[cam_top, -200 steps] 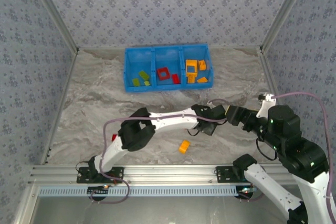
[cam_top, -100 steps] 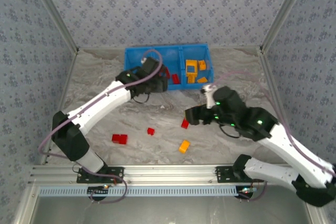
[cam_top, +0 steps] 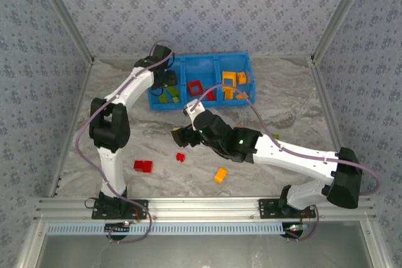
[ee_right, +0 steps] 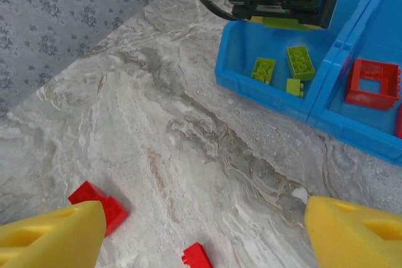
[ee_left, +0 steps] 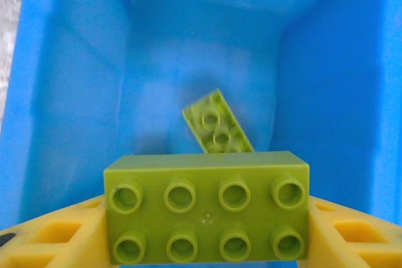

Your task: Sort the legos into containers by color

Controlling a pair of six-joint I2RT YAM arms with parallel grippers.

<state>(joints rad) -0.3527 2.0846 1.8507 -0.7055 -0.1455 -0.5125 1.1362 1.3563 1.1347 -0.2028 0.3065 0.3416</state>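
1. Both arms have swung leftward since the earlier frames. The left arm (cam_top: 132, 87) now rises from its near-left base and bends right at the far end. The right arm (cam_top: 289, 154) stretches low from its near-right base across the tabletop (cam_top: 119, 136) toward the middle.
2. At the far side of the tabletop sits the blue bin (cam_top: 188, 105), its three compartments side by side.
3. Over the bin's left compartment hangs the left gripper (cam_top: 164, 81), clamped on a lime green two-by-four brick (ee_left: 207, 214) whose studs face the wrist camera.
4. On the near side of the bin, the right gripper (cam_top: 179, 135) hovers above bare tabletop, jaws spread wide with nothing between them.
5. Left compartment: three lime green bricks (ee_right: 301, 61) lie on its floor, below the held one.
6. Middle compartment: a red open frame (cam_top: 196, 87), with a red block (cam_top: 209, 94) to its right.
7. Right compartment: several orange-yellow bricks (cam_top: 228, 80).
8. Loose on the tabletop are a red double brick (cam_top: 143, 166) at the near left, a small red brick (cam_top: 180, 156) just on the near side of the right gripper, and an orange-yellow brick (cam_top: 220, 175) farther right.
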